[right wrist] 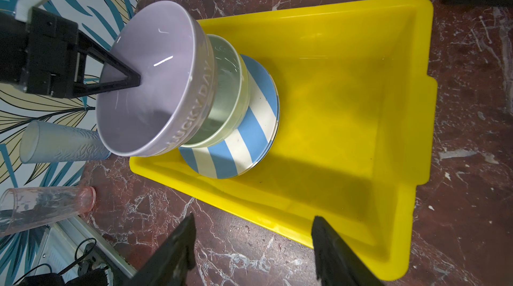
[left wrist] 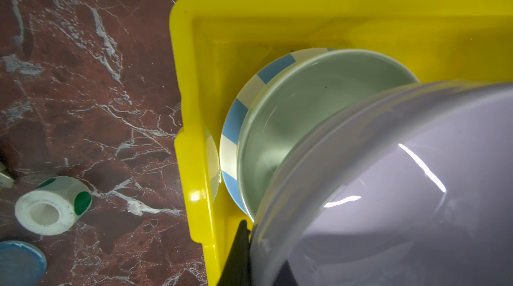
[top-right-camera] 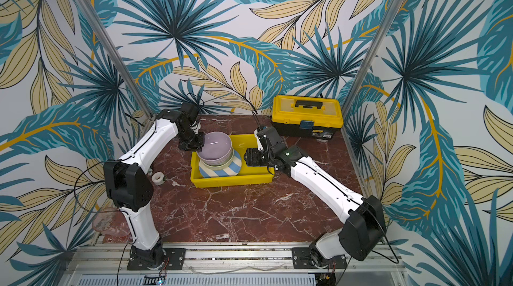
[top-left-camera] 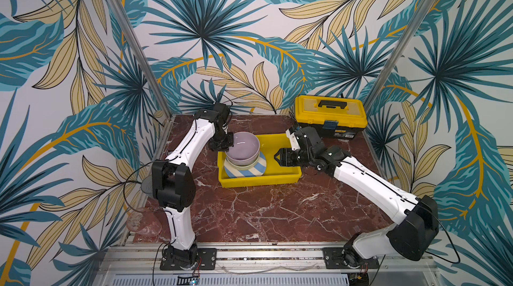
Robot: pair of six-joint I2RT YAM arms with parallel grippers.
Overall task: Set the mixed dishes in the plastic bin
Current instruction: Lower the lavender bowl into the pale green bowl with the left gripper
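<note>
The left end effector [top-left-camera: 229, 143], clamped on the rim of the lilac bowl [top-left-camera: 244, 145] tilted over the pale green bowl [left wrist: 299, 120] in the plastic bin [top-left-camera: 277, 180], should level and nest it gently, while the right end effector [right wrist: 254, 216] gapes empty.

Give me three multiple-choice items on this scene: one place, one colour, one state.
1. Where does the green bowl sit? A) on the table B) on the striped plate in the bin C) on the toolbox
2. What colour is the bowl in the left gripper? A) orange B) blue C) lilac
3. How is the right gripper? A) open, empty B) shut on a plate C) shut on a tumbler
Answers: B, the right wrist view shows it stacked on that plate; C, the gripper pinches the lilac bowl's rim; A, its jaws stand apart, nothing between.
</note>
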